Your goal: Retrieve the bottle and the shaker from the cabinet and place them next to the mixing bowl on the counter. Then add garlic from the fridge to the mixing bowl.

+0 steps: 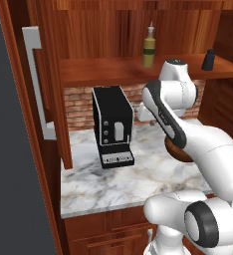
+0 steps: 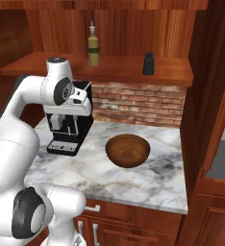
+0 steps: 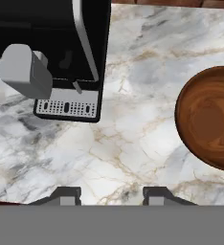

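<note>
Hand view: the gripper [image 3: 111, 194] hangs empty over bare counter [image 3: 133, 143], fingers spread wide, bowl [image 3: 210, 117] just past them to one side. Far above, bottle [image 2: 93, 46] and shaker [image 2: 148, 63] wait shelved; step 1 needs reaching up.

We saw a glossy white arm [image 2: 18, 129] of rounded, bulbous segments, each joint [image 2: 30, 218] capped in dark grey; beside the coffee machine [image 1: 112, 127], its two small finger tips [image 3: 66, 195] showed dark with pale grey faces.

Even, bright rendered light, soft shadows (slightly coarse, pixelated edges)
</note>
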Controlling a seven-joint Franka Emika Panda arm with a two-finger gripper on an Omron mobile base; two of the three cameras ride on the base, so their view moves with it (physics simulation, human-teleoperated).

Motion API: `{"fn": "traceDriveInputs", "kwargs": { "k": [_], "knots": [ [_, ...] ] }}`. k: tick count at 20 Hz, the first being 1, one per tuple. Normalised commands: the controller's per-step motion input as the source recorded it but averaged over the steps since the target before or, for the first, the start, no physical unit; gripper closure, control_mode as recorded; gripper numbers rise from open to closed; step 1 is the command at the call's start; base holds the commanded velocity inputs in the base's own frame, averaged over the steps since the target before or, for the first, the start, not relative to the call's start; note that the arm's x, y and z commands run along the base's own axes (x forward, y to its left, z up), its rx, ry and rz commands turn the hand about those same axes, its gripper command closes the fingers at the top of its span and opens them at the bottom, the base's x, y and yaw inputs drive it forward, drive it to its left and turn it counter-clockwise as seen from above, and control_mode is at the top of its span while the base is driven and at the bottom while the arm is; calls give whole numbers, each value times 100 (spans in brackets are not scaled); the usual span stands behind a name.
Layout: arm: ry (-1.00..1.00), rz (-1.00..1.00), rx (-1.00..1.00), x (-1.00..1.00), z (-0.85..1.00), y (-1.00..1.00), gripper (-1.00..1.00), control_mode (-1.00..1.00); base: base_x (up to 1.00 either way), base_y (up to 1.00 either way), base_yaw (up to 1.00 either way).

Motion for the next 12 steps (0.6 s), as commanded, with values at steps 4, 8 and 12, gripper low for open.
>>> {"fn": "traceDriveInputs", "kwargs": {
  "k": [4, 8, 12],
  "knots": [
    [-2, 1, 0, 0, 3, 0, -100, -100, 0, 0, 0],
    [-11, 0, 0, -45, 27, -1, -100, -100, 0, 0, 0],
    [-20, 0, 0, -66, 30, -14, -100, -100, 0, 0, 0]
  ]
}}
